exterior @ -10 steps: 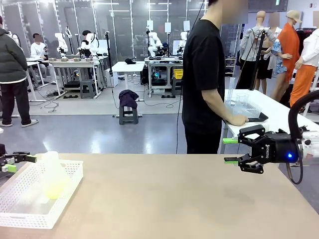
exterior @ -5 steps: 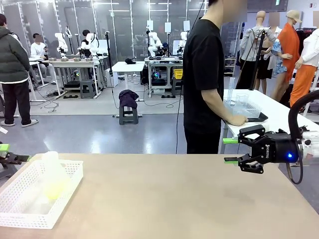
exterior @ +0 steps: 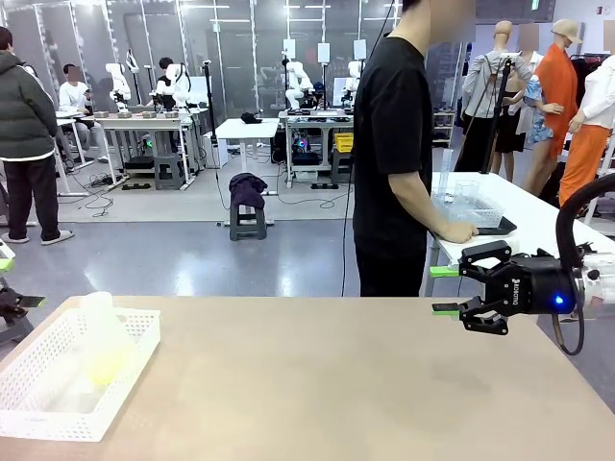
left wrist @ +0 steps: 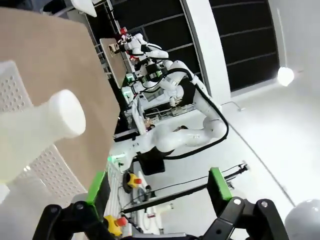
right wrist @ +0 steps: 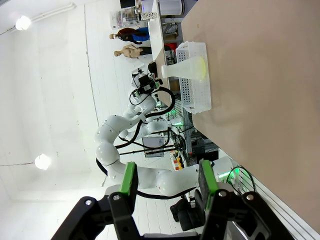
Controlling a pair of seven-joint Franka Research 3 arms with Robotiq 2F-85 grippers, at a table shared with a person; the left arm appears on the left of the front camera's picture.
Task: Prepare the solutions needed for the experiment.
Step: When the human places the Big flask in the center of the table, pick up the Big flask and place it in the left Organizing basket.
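Observation:
The solutions are a little pale yellow liquid at the bottom of a frosted plastic flask. The flask stands in a white perforated basket at the table's front left. My left gripper hovers open at the picture's left edge, just beyond the basket's far corner, holding nothing. Its wrist view shows the flask's neck close by, left of the open gripper. My right gripper hangs open and empty above the table's far right. From its wrist, the right gripper looks across at the distant flask.
A person in a black shirt stands beyond the far edge, turned away with a hand on a tray on a neighbouring white table. Bare tan tabletop spreads between the basket and my right gripper.
My left gripper has pulled back to the left, away from the basket's rim, and rolled. The right arm, the flask and the basket have stayed still.

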